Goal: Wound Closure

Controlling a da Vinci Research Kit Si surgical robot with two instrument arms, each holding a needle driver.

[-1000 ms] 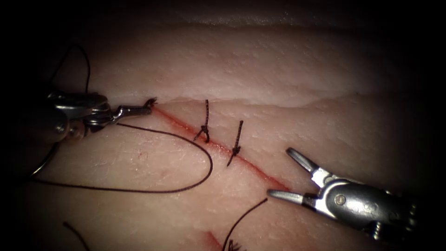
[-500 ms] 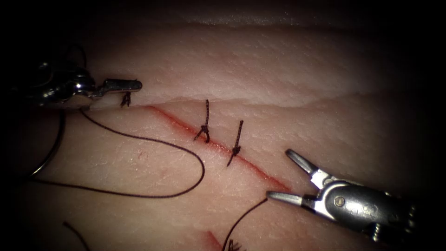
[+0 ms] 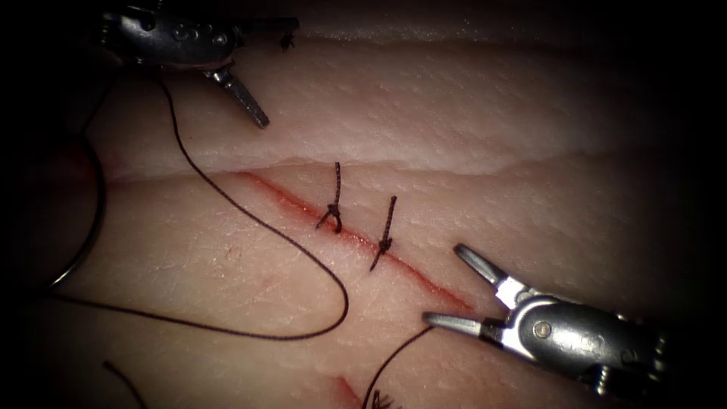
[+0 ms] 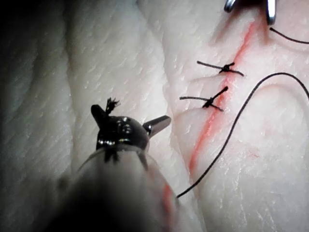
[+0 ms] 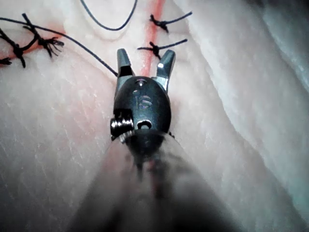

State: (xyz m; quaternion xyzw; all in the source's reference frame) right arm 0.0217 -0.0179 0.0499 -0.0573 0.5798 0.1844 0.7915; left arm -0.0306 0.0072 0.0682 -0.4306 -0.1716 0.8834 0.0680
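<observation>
Two knotted stitches already cross the middle of the cut in the tissue, the second just toward 4 o'clock of the first. The red line of the cut is bare on both sides of them, toward 10 o'clock and toward 4 o'clock, so by my reading the closure is partly done, with more stitches left to place.

The left tool hangs at 11 o'clock of the cut, off to its left, jaws spread wide; a short frayed end of thread sits at the tip of one jaw, and whether it is pinched I cannot tell. The right tool sits at the 4 o'clock end of the cut, jaws apart and holding nothing.

The curved needle lies free at 9 o'clock, far left of the cut, not in the tissue. Its long thread loops loosely across the tissue left of the cut.
</observation>
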